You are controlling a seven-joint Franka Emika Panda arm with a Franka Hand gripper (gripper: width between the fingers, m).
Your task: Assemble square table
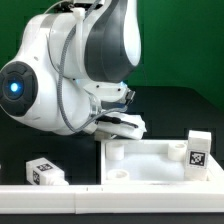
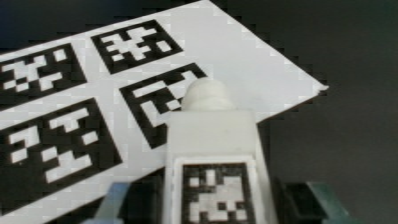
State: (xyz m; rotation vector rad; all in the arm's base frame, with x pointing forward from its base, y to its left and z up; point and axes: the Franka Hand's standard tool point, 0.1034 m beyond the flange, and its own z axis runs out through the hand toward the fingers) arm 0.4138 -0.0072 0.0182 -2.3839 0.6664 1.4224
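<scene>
In the wrist view a white leg (image 2: 217, 150) with a black-and-white tag on its upper face sits between my gripper's (image 2: 217, 203) two fingers (image 2: 125, 203), its round peg end pointing away from me. The jaws stand close against both of its sides. Under the leg lies the marker board (image 2: 267, 60). In the exterior view the square tabletop (image 1: 150, 160) lies flat with its raised rim up, and the gripper (image 1: 127, 126) hangs just behind its far edge. One tagged leg (image 1: 46, 171) lies at the exterior view's left, another (image 1: 197, 150) stands at the tabletop's right corner.
A long white rail (image 1: 110, 200) runs across the front of the exterior view. The arm's bulky white body (image 1: 70, 70) fills that view's upper left. The table surface is black.
</scene>
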